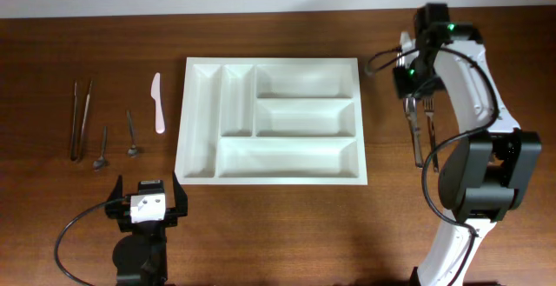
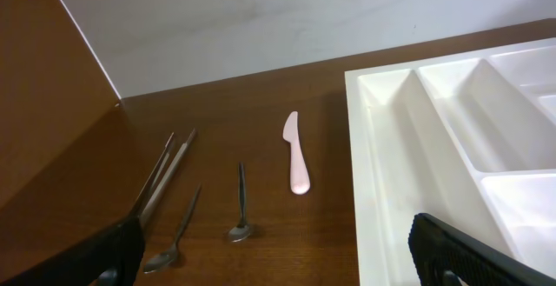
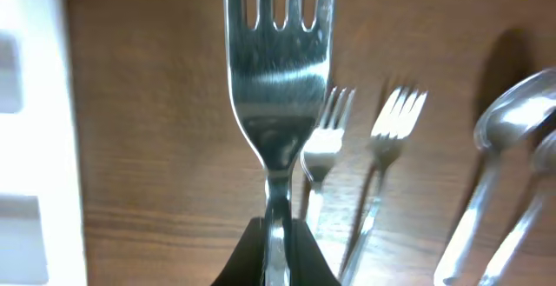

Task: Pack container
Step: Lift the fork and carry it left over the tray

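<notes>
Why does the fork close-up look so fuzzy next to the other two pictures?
Right wrist view: the held fork sits very near the lens and looks fairly sharp, with glare on its metal; the things behind it are blurred, and the spoons at the right blur most. Overhead view: evenly lit and sharp. Left wrist view: crisp, except the dark fingertips at the bottom.

This looks like a robotics lab bench, not a kitchen. Two robot arms, the right arm (image 1: 473, 77) at the right of the overhead frame and the left arm (image 1: 143, 251) at lower left, stand at a brown wooden table (image 1: 287, 225), a black cable (image 1: 61, 238) looping beside one. A plain white wall (image 2: 304, 16) runs behind. A white knife (image 1: 157, 103), spoons (image 1: 102, 147) and tongs (image 1: 80, 119) lie in a tidy row left of a white cutlery tray (image 1: 278, 61) — and a fork (image 3: 278, 86) sits clamped in the right pincer (image 3: 276, 242).
</notes>
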You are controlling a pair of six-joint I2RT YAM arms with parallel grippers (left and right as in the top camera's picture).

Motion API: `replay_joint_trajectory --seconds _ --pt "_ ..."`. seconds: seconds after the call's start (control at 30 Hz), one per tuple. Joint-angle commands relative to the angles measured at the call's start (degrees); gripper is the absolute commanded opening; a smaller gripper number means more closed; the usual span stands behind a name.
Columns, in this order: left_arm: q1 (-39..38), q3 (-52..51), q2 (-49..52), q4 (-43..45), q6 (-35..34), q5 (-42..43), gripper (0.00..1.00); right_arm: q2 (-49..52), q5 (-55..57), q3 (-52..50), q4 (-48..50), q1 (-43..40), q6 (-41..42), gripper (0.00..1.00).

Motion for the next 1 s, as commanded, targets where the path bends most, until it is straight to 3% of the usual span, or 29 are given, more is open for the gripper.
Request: replay_joint_trajectory --seconds 0.0,0.53,0.97 --pt "-0.26 -0.33 -0.48 0.15 0.48 0.59 0.99 -0.04 0.57 6.49 -2.82 0.83 -4.74 0.05" --pt "-0.26 -0.33 -0.48 0.15 0.48 0.59 0.99 -0.04 -1.07 9.49 -6.32 12.90 -16.52 0.04" --pt "-0.26 -0.33 -0.48 0.15 0.48 0.59 0.99 -0.04 -4.72 9.49 -12.50 18.78 -18.21 0.04"
